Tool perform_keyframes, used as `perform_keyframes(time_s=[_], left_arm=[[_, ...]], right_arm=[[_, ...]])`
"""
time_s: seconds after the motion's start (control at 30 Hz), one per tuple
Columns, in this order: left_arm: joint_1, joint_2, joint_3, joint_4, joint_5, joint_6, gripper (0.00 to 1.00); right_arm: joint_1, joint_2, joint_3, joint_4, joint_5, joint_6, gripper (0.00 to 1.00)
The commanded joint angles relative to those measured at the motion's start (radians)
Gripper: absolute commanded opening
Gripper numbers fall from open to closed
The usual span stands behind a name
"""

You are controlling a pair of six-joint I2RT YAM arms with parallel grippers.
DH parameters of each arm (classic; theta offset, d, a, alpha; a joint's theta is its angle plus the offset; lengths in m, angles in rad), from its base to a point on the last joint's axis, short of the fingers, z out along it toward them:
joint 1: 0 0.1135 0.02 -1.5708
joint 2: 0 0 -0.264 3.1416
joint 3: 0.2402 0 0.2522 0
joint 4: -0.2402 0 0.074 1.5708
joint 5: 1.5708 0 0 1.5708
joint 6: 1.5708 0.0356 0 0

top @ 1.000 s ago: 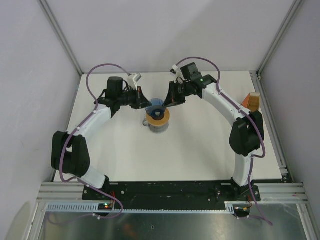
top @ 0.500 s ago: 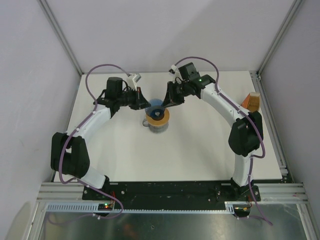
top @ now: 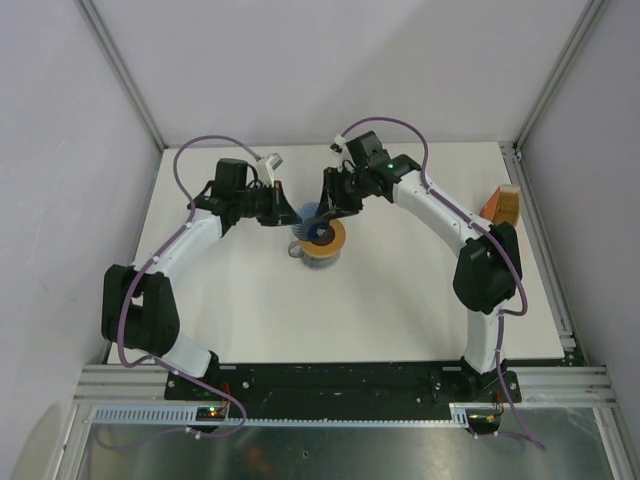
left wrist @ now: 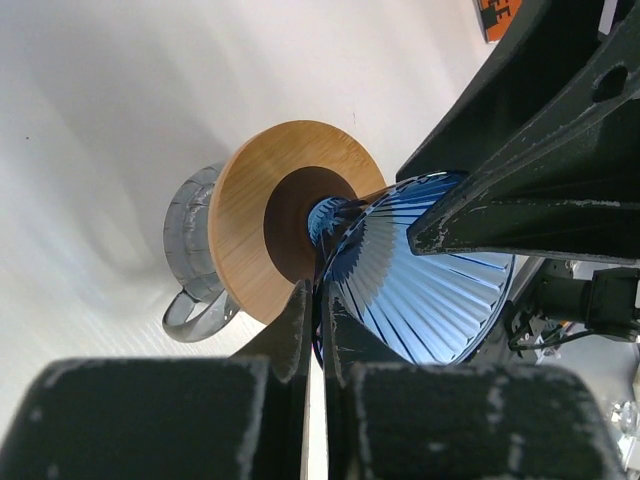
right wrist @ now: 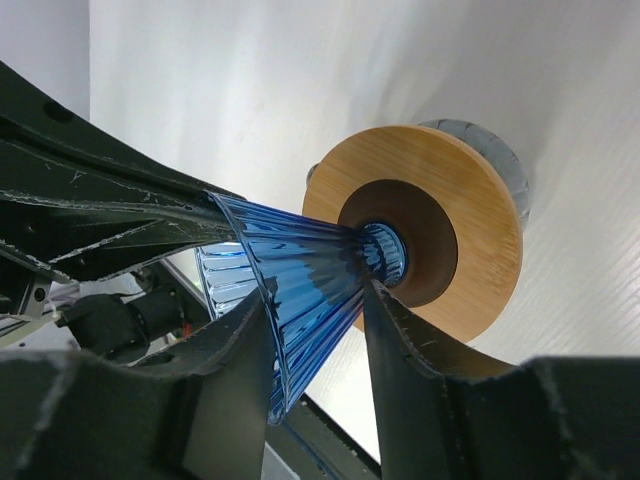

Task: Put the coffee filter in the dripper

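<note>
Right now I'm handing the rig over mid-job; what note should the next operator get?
Left gripper: shut, pinching the wall of the coffee filter.
Right gripper: open, jaws either side of the cone.
The filter is tilted, narrow end at the hole of the wooden disc on the glass jug.
The coffee filter: blue pleated cone, held over the wooden disc.
Done: nothing placed. To do: settle filter into the dripper, let go.
</note>
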Motion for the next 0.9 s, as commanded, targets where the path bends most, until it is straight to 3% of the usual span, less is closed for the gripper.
perform_keyframes(time_s=[0.0,0.33,0.87], left_arm=[[-0.013,-0.023,0.018,-0.103,-0.046,0.018,0.0],[-0.013,-0.057,0.038,-0.102,-0.076,0.04,0.0],[-0.013,-0.017,0.015,-0.104,-0.111,0.071,0.0]], right_arm=[[0.007,-0.022,-0.002,0.04,0.113,-0.021,0.39],[0.015,-0.006,0.056,-0.05,0.226,-0.017,0.02],[0.079,0.049,0.103,-0.114,0.364,-0.084,0.0]])
